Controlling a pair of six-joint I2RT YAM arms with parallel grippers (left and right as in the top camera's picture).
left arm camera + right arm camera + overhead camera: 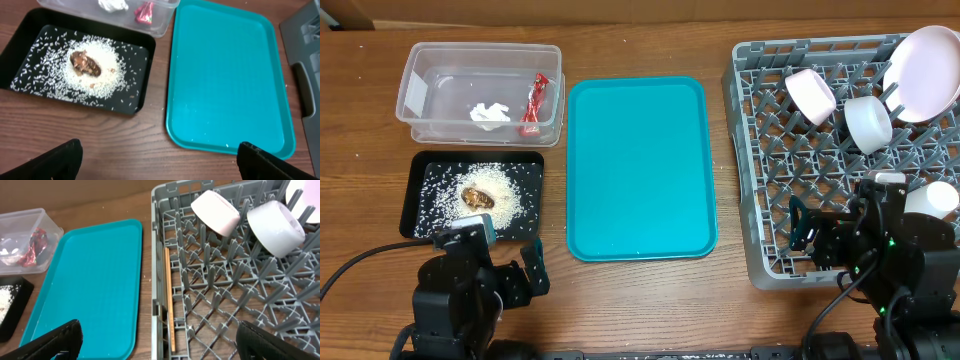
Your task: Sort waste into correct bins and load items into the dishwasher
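I see left gripper [159,147] and right gripper [159,327] gaping empty; chopsticks [168,295] at dish rack's [156,255] nine o'clock look light, stiff, slippery, so I'd pinch mid-length.

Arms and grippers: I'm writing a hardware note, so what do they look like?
Both are black and blocky. The left arm carries a silver-grey module on top and a black cable curving away leftward. The right arm shows a small green light and black cables below. The fingers are black and tapered.
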